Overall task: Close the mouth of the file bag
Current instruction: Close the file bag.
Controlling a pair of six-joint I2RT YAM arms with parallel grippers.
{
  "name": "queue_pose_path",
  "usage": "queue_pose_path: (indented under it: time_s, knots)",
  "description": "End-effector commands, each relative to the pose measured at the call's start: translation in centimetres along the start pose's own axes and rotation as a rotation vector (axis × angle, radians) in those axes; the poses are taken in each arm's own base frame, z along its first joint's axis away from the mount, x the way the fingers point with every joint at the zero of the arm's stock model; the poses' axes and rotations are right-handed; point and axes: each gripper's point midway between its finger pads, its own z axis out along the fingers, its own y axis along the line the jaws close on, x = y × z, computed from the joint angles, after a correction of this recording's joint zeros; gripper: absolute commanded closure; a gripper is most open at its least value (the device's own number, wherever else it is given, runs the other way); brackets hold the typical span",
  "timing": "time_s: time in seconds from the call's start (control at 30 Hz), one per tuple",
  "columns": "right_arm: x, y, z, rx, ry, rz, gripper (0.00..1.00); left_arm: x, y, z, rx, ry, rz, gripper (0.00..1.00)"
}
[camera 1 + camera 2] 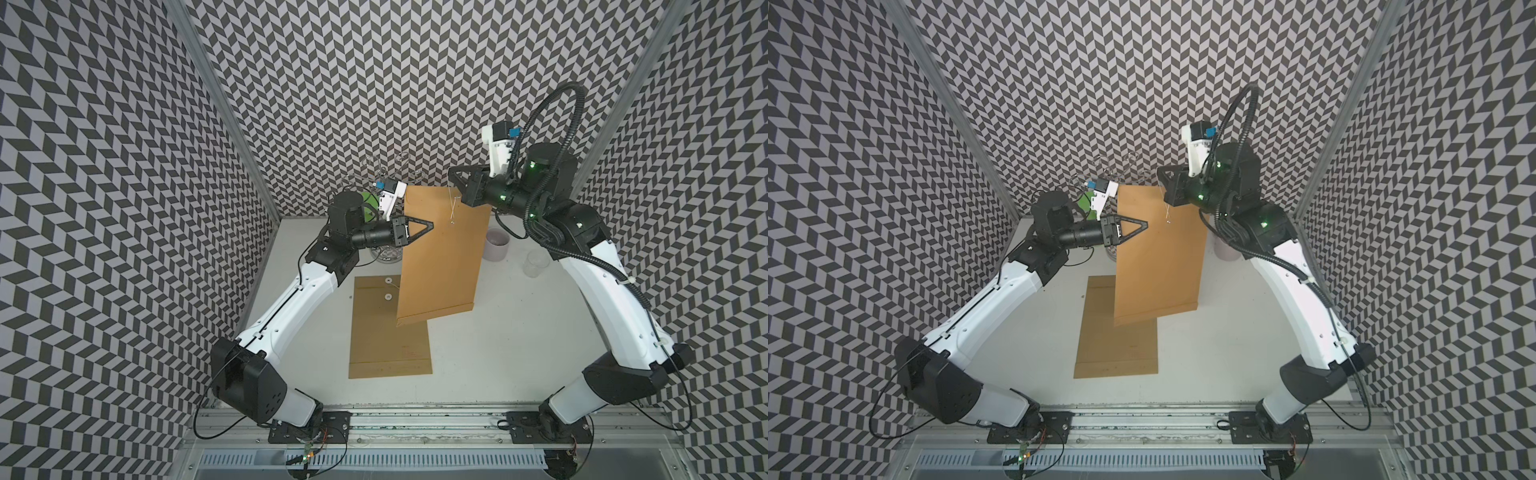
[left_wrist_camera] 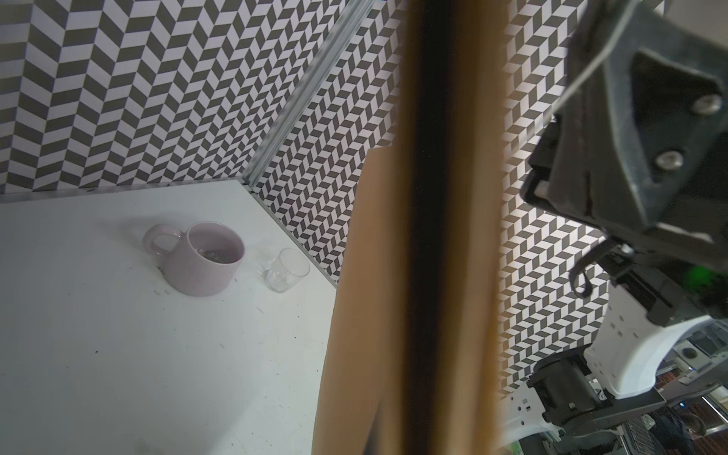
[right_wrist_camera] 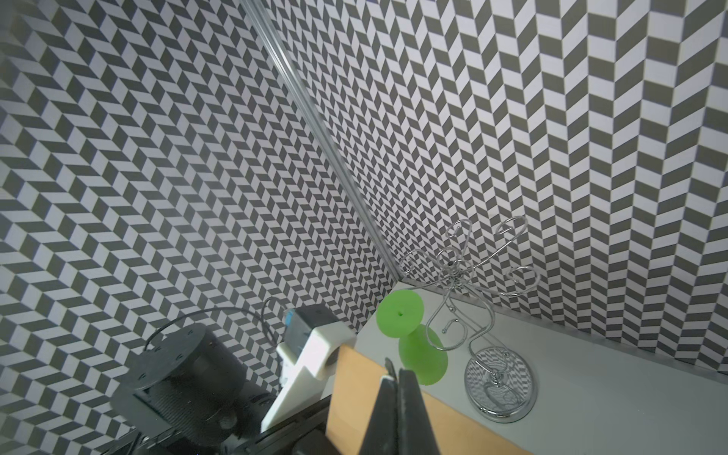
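You have the file bag (image 1: 440,257) hanging upright above the desk (image 1: 519,332), the left claw (image 1: 431,225) clamped on its side edge. Your right claw (image 1: 452,175) is closed at the top corner (a white string (image 1: 452,208) dangles there), and a second file bag (image 1: 386,345) lies flat beneath.

Mug (image 1: 497,245) and glass (image 1: 536,264) crowd the right rear, wire rack (image 3: 499,388) the left; table (image 1: 519,353) front lies open.

The raised bag (image 1: 440,257) and flat bag (image 1: 386,349) are brown; white counter (image 1: 519,353), lilac mug (image 2: 205,268), green spool (image 3: 400,315), chrome rack (image 3: 512,398), black-and-white chevron walls (image 1: 124,166).
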Motion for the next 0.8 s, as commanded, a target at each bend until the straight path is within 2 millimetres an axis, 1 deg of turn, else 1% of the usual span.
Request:
queue_pose_path:
  time_s: [0.0,0.13,0.2,0.27,0.43,0.57,0.6,0.77]
  knots:
    - [-1.3,2.6,-0.1,-0.055,-0.057,-0.027,1.0,-0.1,0.1,0.3,0.0,-0.007,0.006,1.0]
    - [0.7,4.6,1.3,-0.108,-0.01,-0.02,1.0,-0.3,0.2,0.3,-0.002,-0.013,0.007,1.0]
    - [1.5,5.1,1.7,-0.122,0.005,-0.017,1.0,-0.5,0.2,0.2,-0.003,-0.019,0.008,1.0]
    - [2.3,5.1,2.1,-0.13,0.023,-0.01,1.0,-0.6,0.3,0.1,-0.004,-0.024,0.005,1.0]
    - [3.8,5.7,1.8,-0.172,0.048,0.022,1.0,-2.0,0.8,-1.1,-0.023,-0.065,0.006,1.0]
    - [5.6,6.4,1.6,-0.213,0.086,0.051,1.0,-3.2,0.9,-1.8,-0.024,-0.097,0.012,1.0]
    - [6.3,6.2,1.6,-0.21,0.1,0.058,1.0,-3.6,0.9,-2.0,-0.025,-0.106,0.016,1.0]
    - [7.7,6.1,0.4,-0.218,0.125,0.079,1.0,-4.8,1.2,-2.8,-0.04,-0.133,0.027,1.0]
